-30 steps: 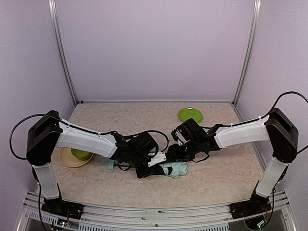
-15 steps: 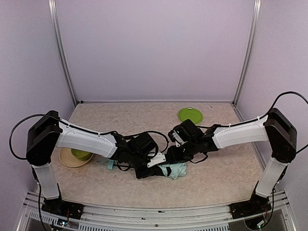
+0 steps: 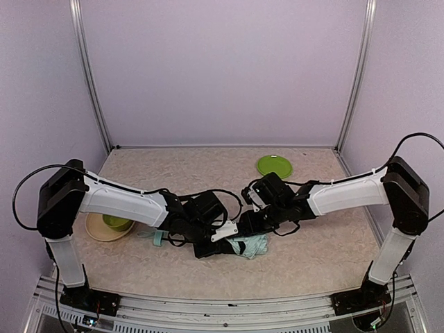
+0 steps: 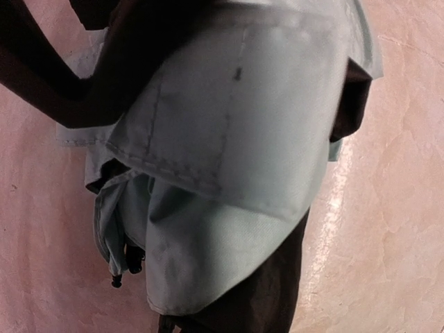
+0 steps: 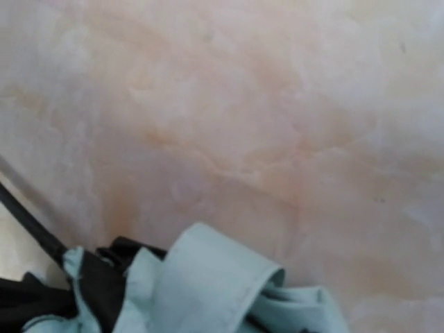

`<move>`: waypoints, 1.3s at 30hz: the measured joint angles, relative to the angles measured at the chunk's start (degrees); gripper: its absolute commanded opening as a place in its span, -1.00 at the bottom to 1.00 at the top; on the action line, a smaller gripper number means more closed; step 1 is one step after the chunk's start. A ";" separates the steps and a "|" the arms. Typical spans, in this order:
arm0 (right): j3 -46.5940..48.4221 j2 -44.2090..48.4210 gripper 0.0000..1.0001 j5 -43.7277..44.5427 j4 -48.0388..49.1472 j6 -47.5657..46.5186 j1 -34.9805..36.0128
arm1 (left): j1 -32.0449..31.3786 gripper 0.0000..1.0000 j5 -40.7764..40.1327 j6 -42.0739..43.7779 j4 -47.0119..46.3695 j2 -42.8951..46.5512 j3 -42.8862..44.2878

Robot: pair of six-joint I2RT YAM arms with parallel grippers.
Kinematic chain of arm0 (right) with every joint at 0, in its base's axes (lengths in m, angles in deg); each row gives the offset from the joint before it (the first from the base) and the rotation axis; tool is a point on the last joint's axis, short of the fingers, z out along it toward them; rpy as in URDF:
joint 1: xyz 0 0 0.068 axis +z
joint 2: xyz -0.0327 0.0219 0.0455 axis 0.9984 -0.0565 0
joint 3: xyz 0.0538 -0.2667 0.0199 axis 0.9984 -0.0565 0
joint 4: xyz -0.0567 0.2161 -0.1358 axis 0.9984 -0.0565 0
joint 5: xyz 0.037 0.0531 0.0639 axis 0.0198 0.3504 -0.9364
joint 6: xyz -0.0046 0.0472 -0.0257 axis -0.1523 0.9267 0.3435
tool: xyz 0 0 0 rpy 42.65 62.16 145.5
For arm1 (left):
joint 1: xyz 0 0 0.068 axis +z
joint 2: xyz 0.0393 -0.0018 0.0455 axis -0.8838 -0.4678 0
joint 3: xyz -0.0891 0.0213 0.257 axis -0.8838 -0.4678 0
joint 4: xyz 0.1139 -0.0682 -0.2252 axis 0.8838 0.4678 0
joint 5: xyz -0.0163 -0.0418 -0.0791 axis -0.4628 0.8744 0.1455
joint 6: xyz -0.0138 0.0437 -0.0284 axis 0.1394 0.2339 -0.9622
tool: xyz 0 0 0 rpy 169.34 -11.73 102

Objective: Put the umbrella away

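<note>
The left claw (image 3: 220, 238) is together. Its wrist view is filled by pale mint cloth and black lining hanging right in front of the lens. From this we judge that it is clamped on a fold of the umbrella (image 3: 251, 245), though its fingertips are hidden. The right claw (image 3: 248, 223) sits just beside it, above the same bundle. We cannot tell whether its jaws are apart or together: its wrist view shows none of its fingers, only bare table and the edge of the cloth.

The umbrella lies collapsed but loose on the table (image 3: 319, 257), at centre front, under the two claws. The canopy is bunched, not wrapped. Folds gape, lining shows, and rib tips (image 4: 116, 280) poke out at the lower edge. A thin black shaft (image 5: 28, 220) runs off to one side.

We read the arrangement as follows: one claw anchors the bundle so that it cannot slide, and the other is free to gather the folds. The canopy is limp, so expect it to sag open wherever nothing presses on it.

Well apart stand a green plate (image 3: 275, 166) at the far right and a green bowl (image 3: 116, 222) on a beige plate (image 3: 94, 232) at the left. Neither belongs to the task.
</note>
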 measured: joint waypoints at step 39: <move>-11.23 4.13 -1.00 -16.35 21.22 8.94 0.42 | -0.28 -1.00 0.31 0.39 -0.70 0.72 -1.05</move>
